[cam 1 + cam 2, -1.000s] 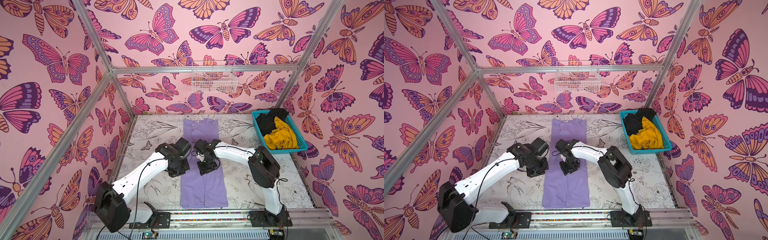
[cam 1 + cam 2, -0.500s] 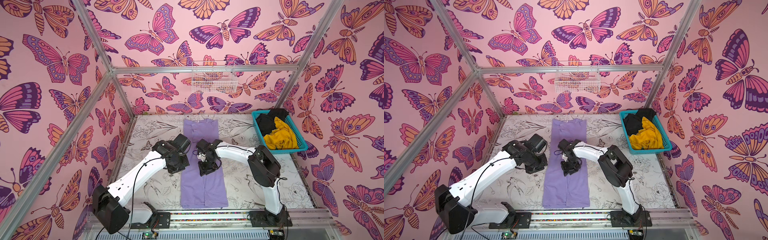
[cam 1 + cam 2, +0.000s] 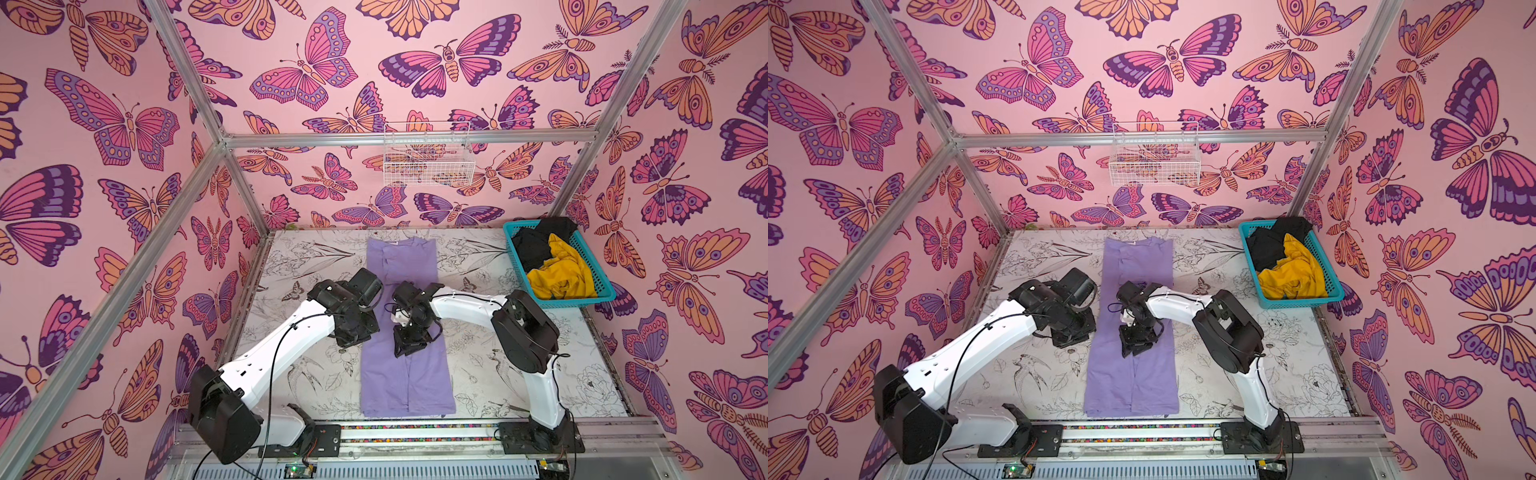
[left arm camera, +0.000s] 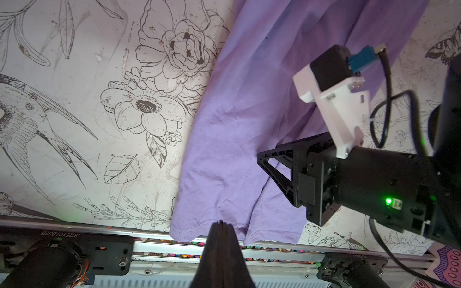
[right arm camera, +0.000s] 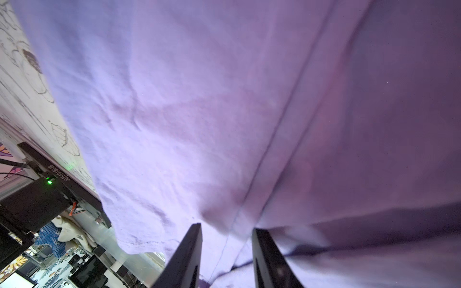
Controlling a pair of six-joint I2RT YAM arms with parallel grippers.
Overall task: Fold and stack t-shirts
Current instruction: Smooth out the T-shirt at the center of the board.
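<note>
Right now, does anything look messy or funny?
Only the basket: the yellow shirt and black shirt lie crumpled in it, the black one spilling over its far rim. The purple shirt lies flat and straight.

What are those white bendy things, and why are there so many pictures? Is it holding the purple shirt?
Those are two robot arms, a left arm and a right arm, each ending in a claw. Two pictures come from two cameras high above; the other two come from little cameras on the wrists. On the flowery table lies a purple t-shirt, folded into a long strip. A teal basket holds a yellow shirt and a black shirt. The left claw is shut and empty. The right claw is open, close over the purple cloth, so nothing is held.
</note>
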